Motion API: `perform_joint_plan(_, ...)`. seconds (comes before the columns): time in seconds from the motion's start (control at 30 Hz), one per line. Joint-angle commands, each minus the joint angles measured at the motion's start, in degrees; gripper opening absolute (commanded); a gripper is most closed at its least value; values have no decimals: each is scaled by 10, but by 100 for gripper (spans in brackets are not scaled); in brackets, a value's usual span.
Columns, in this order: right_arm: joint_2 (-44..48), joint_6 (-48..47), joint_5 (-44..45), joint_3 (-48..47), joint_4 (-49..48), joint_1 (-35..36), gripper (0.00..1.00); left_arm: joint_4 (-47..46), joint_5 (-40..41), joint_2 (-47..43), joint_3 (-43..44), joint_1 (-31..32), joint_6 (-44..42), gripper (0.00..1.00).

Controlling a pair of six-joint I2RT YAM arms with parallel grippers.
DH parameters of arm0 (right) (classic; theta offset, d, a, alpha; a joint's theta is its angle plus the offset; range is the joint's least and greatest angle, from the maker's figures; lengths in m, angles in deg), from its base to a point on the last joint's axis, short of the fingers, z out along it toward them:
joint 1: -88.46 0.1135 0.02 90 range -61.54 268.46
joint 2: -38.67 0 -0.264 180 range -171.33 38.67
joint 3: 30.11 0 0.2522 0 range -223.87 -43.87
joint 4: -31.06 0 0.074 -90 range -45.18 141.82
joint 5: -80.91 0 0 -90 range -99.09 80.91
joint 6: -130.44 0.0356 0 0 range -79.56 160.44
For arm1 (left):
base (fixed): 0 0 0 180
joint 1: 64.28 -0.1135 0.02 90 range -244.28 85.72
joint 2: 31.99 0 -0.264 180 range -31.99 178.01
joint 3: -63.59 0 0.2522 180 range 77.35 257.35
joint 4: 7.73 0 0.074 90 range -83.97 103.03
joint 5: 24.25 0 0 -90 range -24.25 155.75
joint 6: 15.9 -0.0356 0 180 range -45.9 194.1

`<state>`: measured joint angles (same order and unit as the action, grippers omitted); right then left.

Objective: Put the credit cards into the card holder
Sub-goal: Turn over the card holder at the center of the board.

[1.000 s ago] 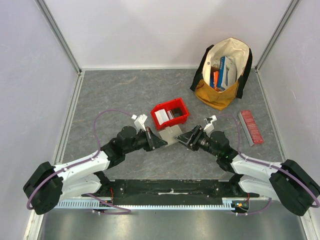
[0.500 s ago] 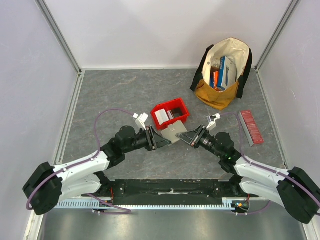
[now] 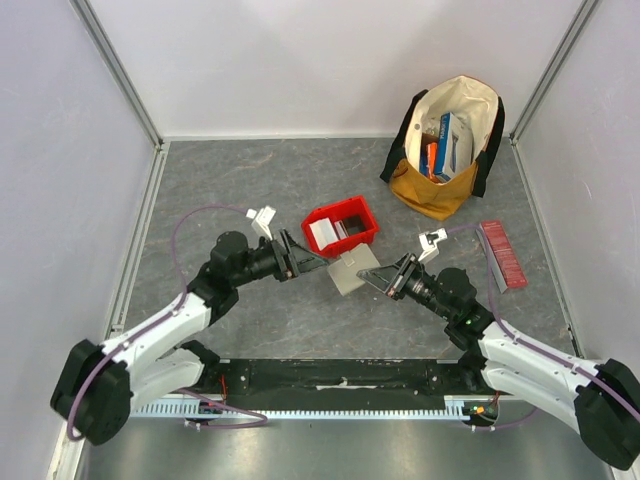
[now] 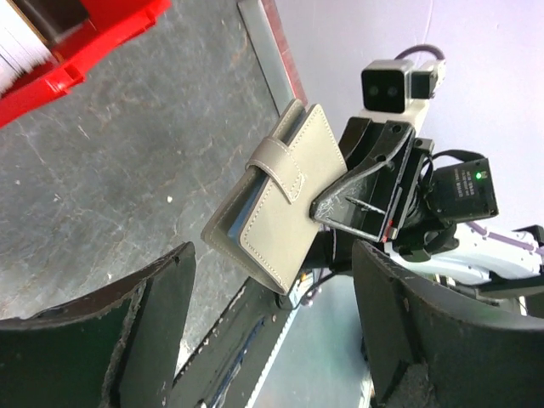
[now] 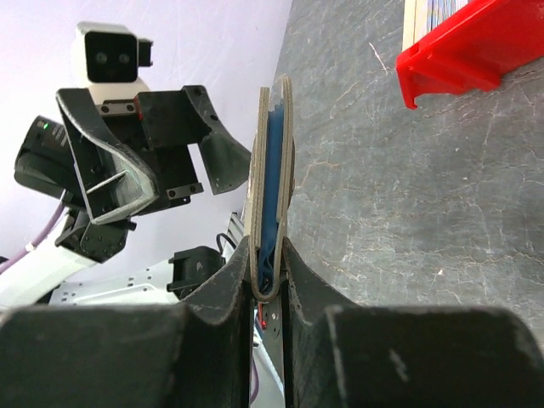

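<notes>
White walls (image 3: 300, 60) are enclosing a grey speckled bench (image 3: 230, 190). At centre left, the left fingers (image 3: 315, 262) are standing wide, gripping nothing. At centre, a red bin (image 3: 350, 205) is holding white credit cards (image 3: 322, 234) upright. Just below it, the closed card holder (image 3: 352, 270) is being pinched on edge by the right fingers (image 3: 390, 278). At upper right a tote bag (image 3: 430, 190) is standing, and a red ribbed box (image 3: 502, 254) is lying at right.

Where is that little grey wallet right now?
In the top view the wallet is mid-table, pinched by the right gripper, just nearside of the red bin; the open left gripper faces it without touching.
</notes>
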<state>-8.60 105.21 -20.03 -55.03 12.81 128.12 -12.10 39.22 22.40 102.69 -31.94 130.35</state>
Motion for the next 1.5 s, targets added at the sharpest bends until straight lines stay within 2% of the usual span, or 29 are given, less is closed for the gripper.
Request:
perform_joint_plan(0.0, 14, -9, -9, -12, -9, 4, 7, -52, -123, 65, 48, -5, -24, 80)
perform_joint_plan(0.13, 12, -3, -15, -14, -18, 3, 7, -101, -159, 108, 45, -6, -14, 80)
perform_joint_plan(0.33, 5, 7, -27, -14, -37, 3, 7, -102, -160, 134, 48, -6, -30, 80)
perform_joint_plan(0.63, 7, 13, -35, -16, -42, 3, 7, -70, -150, 154, 59, -7, -61, 80)
perform_joint_plan(0.83, 31, 7, -17, -12, -14, 3, 7, 9, -107, 121, 71, -7, -111, 82)
perform_joint_plan(1.07, 10, 12, -46, -21, -36, 3, 7, -22, -124, 133, 74, -7, -93, 82)
perform_joint_plan(1.17, -8, 20, -62, -19, -66, 2, 7, -70, -144, 146, 73, -7, -68, 75)
perform_joint_plan(1.2, -11, 20, -65, -19, -72, 3, 6, -81, -152, 150, 73, -6, -62, 67)
perform_joint_plan(1.3, -15, 20, -65, -19, -75, 3, 7, -100, -175, 164, 72, -6, -54, 56)
perform_joint_plan(1.4, -16, 20, -65, -19, -77, 3, 6, -105, -186, 172, 67, -7, -52, 51)
perform_joint_plan(1.47, -17, 21, -68, -18, -78, 3, 7, -106, -185, 170, 62, -7, -53, 52)
